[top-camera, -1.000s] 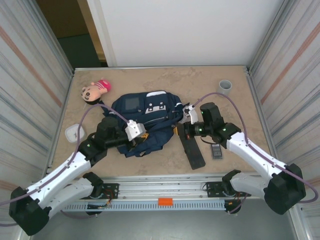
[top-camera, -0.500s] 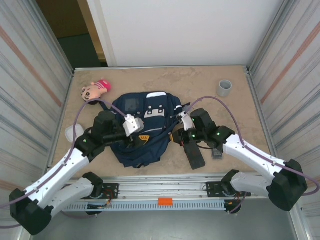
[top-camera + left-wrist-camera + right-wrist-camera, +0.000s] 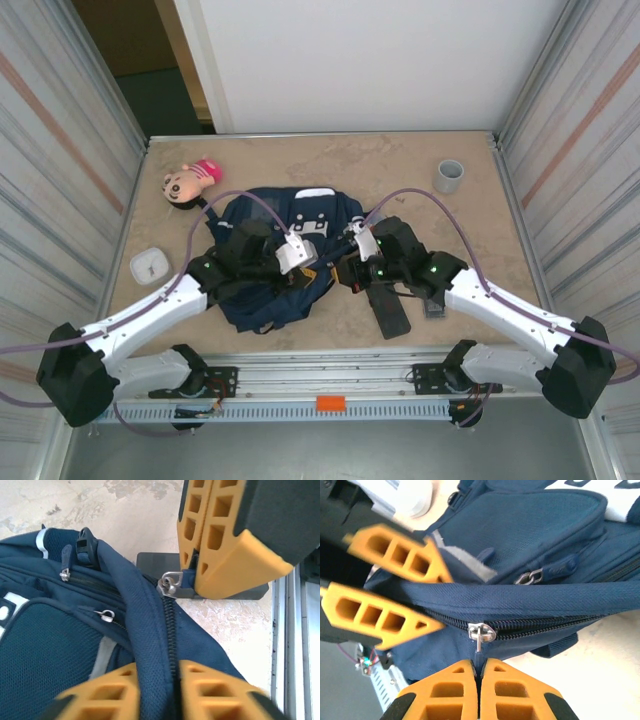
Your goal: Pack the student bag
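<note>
The student bag [image 3: 262, 215], navy blue with white patches, lies flat mid-table. My left gripper [image 3: 318, 272] is at its right edge, shut on the fabric fold beside the main zipper [image 3: 162, 671]. My right gripper [image 3: 345, 272] faces it closely from the right. In the right wrist view that gripper [image 3: 479, 664] is shut on the blue pull tab of the silver zipper slider [image 3: 481, 631]. The left wrist view shows the same slider [image 3: 169, 586] just left of the right fingers [image 3: 225, 555]. The zipper teeth look closed to the left of the slider [image 3: 450, 622].
A doll head with a pink hat [image 3: 190, 180] lies at the back left and a white pod [image 3: 148, 266] at the left edge. A grey cup [image 3: 449, 176] stands at the back right. A black flat case [image 3: 390, 312] and a small dark device [image 3: 432, 305] lie right of the bag.
My left gripper moved right along the bag, opened, and shut again on the zipper edge close to the right gripper. The right gripper shifted left with the pull tab.
</note>
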